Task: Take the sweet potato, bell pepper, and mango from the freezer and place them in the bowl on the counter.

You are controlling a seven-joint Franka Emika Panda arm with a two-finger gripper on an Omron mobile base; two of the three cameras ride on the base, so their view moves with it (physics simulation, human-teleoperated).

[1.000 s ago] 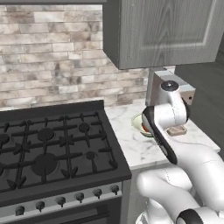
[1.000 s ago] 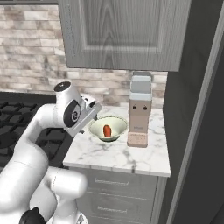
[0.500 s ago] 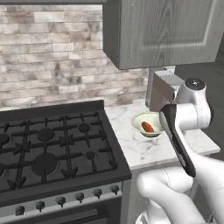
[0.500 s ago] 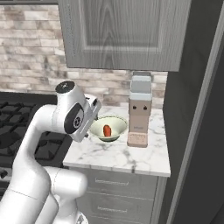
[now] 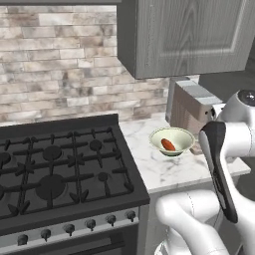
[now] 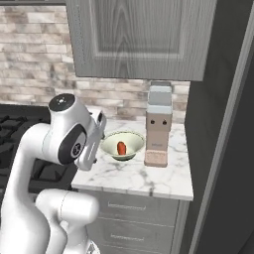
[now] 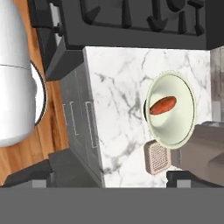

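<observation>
The sweet potato (image 7: 163,105), a reddish-orange lump, lies alone in the pale cream-green bowl (image 7: 181,127) on the white marble counter (image 7: 118,109). Both base views show the same: sweet potato (image 5: 168,145) in the bowl (image 5: 180,134), sweet potato (image 6: 121,148) in the bowl (image 6: 133,141). My gripper (image 7: 109,181) hangs high above the counter's front part, open and empty, well clear of the bowl. The freezer's dark grey side (image 6: 223,124) rises right of the counter, its inside hidden. The bell pepper and mango are out of view.
A tall pinkish-beige coffee machine (image 6: 158,130) stands right beside the bowl, with its drip grille (image 7: 156,162) close to the rim. The black gas stove (image 5: 55,169) borders the counter on the left. Grey wall cabinets (image 5: 189,35) hang overhead. Grey drawer fronts (image 6: 134,218) sit below.
My arm has risen and drawn back from the bowl toward the counter's front, uncovering the bowl in the left base view. The sweet potato has stayed in the bowl.
</observation>
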